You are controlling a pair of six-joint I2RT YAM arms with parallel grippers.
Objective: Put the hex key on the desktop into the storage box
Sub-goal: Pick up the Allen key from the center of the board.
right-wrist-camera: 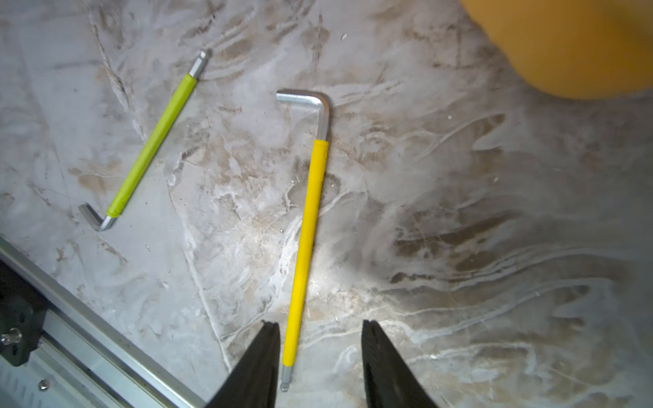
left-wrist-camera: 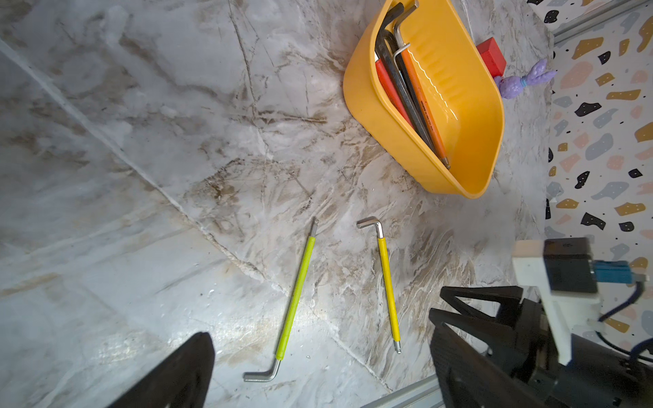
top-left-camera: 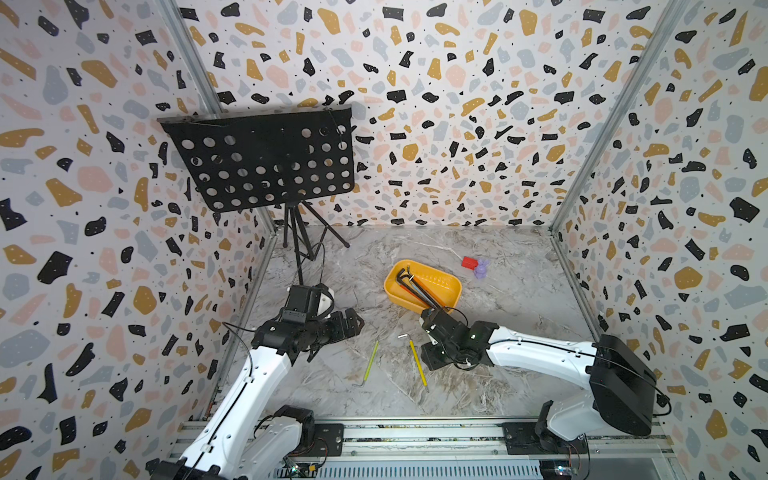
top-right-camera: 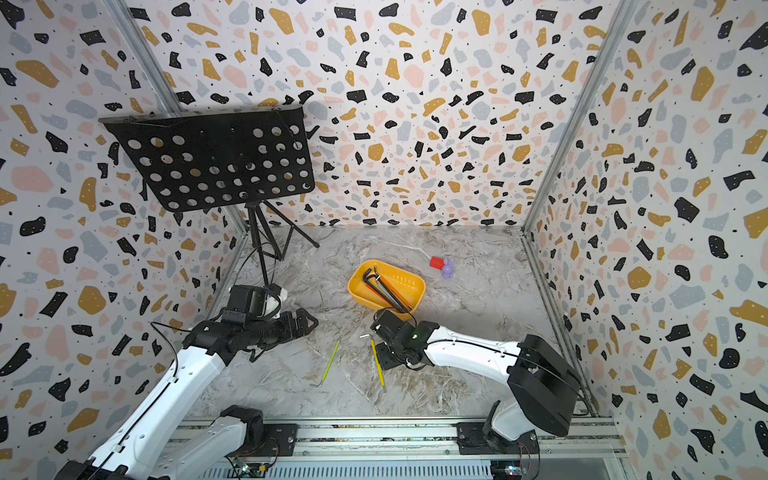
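Scene: a marble-patterned desktop [top-left-camera: 519, 307] is being shown from above in both top views, with speckled walls around it and two arms being reached in from the lower edge of the frame.

Storage box: the yellow-orange storage box [top-left-camera: 390, 291] is being shown resting on the desktop just below the centre of the frame. Several dark hex keys [top-left-camera: 417, 289] and an orange-sleeved key [left-wrist-camera: 424, 102] are being held inside it, lying lengthwise along one long wall.

Hex keys outside: two are being shown lying flat on the desktop in the lower middle of both top views, below the box. These are a yellow-sleeved hex key [top-left-camera: 417, 361] and, to its left and apart from it, a green-sleeved hex key [top-left-camera: 371, 360]. Neither is touching the box.

Right gripper: the right gripper [right-wrist-camera: 319, 323] is being held at the straight end of the yellow-sleeved hex key with its fingers [right-wrist-camera: 261, 353] spread. That end is being seen in the gap, just beside one finger — nothing is being pinched.

Left gripper: the left gripper [top-left-camera: 357, 322] is being held left of centre, apart from both keys. One finger [left-wrist-camera: 176, 371] is being seen far off to the side in the left wrist view — the claw is spread and empty.

Background: a red block [top-left-camera: 469, 262] and a purple figure [top-left-camera: 481, 269] are being shown together to the upper right of the box. A black perforated music stand [top-left-camera: 266, 162] is being shown in the upper left.
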